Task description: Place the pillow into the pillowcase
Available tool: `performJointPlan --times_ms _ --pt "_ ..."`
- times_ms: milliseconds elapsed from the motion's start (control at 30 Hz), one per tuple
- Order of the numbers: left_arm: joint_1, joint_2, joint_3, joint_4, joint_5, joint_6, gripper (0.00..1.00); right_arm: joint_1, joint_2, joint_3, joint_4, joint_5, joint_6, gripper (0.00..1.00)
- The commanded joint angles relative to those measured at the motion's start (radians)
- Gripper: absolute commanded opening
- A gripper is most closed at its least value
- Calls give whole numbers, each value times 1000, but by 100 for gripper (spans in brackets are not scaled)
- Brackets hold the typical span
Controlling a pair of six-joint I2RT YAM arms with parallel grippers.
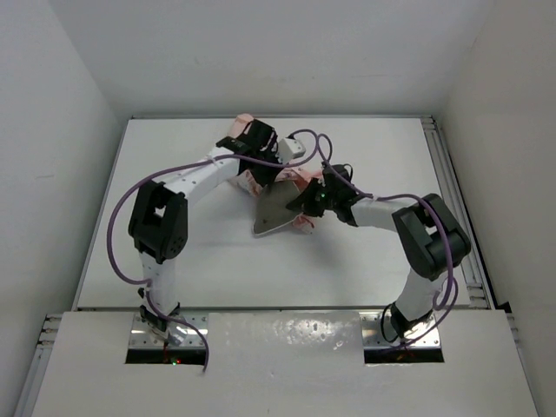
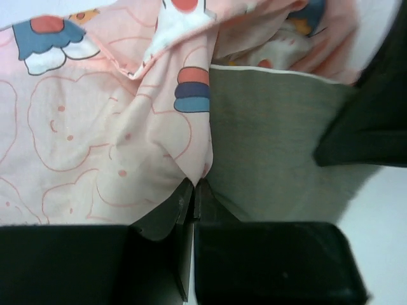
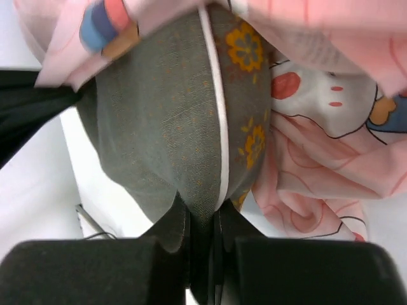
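Note:
The grey-olive pillow (image 1: pixel 274 208) lies mid-table, its far end under the pink printed pillowcase (image 1: pixel 254 181). In the left wrist view the pillowcase (image 2: pixel 95 140) covers the left half and the pillow (image 2: pixel 273 146) the right. My left gripper (image 2: pixel 195 187) is shut on a fold of the pillowcase edge, and in the top view it (image 1: pixel 257 136) sits at the cloth's near edge. My right gripper (image 3: pixel 205 216) is shut on the pillow (image 3: pixel 159 121) by its pale-trimmed edge, with the pillowcase (image 3: pixel 318 152) bunched to the right. Seen from the top, it (image 1: pixel 304 201) is at the pillow's right side.
The white table (image 1: pixel 174 269) has raised walls around it and a metal rail (image 1: pixel 452 191) along its right side. Purple cables (image 1: pixel 117 234) loop off both arms. The right arm (image 2: pixel 375 108) shows as a dark shape at the right of the left wrist view.

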Motion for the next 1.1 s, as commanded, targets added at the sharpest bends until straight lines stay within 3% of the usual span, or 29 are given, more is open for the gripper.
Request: performJointPlan --times_ms 0,200,367,567,667,800,933,1067 --pt "3 -62 111 -128 123 3 0 -11 -67 54 121 20 57 0" --pt "25 -96 328 -358 254 60 0 -49 -237 172 177 108 46 0" --pt "43 -99 525 -522 371 112 0 -51 -277 298 184 188 0 0" --pt "45 -105 749 -599 642 92 0 9 -279 291 180 330 -90 0" --pt "43 -114 792 -595 811 54 0 52 -274 275 149 437 -133 0" --pt "14 -122 782 -567 885 20 0 112 -297 252 77 554 -170 0" --pt "5 -128 771 -413 1031 -139 0 158 -322 191 42 698 -189 0" --pt "5 -137 791 -268 1020 -266 0 195 -349 148 75 711 -190 0"
